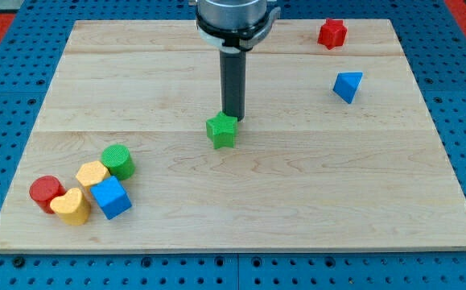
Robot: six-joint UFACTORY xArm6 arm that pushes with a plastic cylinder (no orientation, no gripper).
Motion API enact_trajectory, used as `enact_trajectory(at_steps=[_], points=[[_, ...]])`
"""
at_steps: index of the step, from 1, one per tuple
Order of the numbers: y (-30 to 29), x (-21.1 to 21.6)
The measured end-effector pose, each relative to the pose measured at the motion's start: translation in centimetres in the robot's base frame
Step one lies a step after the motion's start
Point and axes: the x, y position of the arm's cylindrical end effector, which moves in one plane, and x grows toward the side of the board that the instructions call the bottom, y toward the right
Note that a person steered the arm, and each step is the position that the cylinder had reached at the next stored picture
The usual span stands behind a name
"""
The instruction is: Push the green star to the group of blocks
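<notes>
Five blocks sit bunched nearest the view's bottom, toward the seven o'clock corner of the tabletop [313,201]. Lowest of them are a yellow heart [72,206] and a blue cube [111,197], touching each other side by side. A red cylinder [46,192] stands against the heart at its ten o'clock. A yellow block [92,174], rounded with flat sides as far as I can make out, sits just above the heart and the cube, and a green cylinder [118,161] rests against it at its two o'clock.

Farther up, near the middle of the tabletop, lies the green star [222,130]. It is well apart from the group, which lies at about its eight o'clock. My tip [233,119] comes down right at the star's one o'clock edge, touching it or just beside it; I cannot tell which. My dark rod rises straight from there to the grey collar of my arm at the view's top. I carry no claw, so nothing of mine is apart, together or clamped on anything; only the rod's end meets the star.

Beyond, at the star's two o'clock, a blue block [348,85] shaped like a triangle or wedge lies alone. Farthest of all, near the one o'clock corner of the tabletop, a red star [331,34] sits just above a seam in the wood, well apart from everything else.
</notes>
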Motion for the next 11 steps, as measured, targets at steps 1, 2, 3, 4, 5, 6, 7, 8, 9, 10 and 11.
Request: enact_trajectory(at_steps=[1, 2, 3, 4, 5, 6, 7, 8, 9, 10, 11], points=[[0.0, 1.9], [0.0, 3.8], [-1.0, 5.3], [-3.5, 5.3], [-5.6, 5.8], [-7.2, 7.0], [-8.2, 7.8], [-9.3, 8.5], [-10.5, 9.1], [-10.7, 9.2], [-10.2, 8.4]])
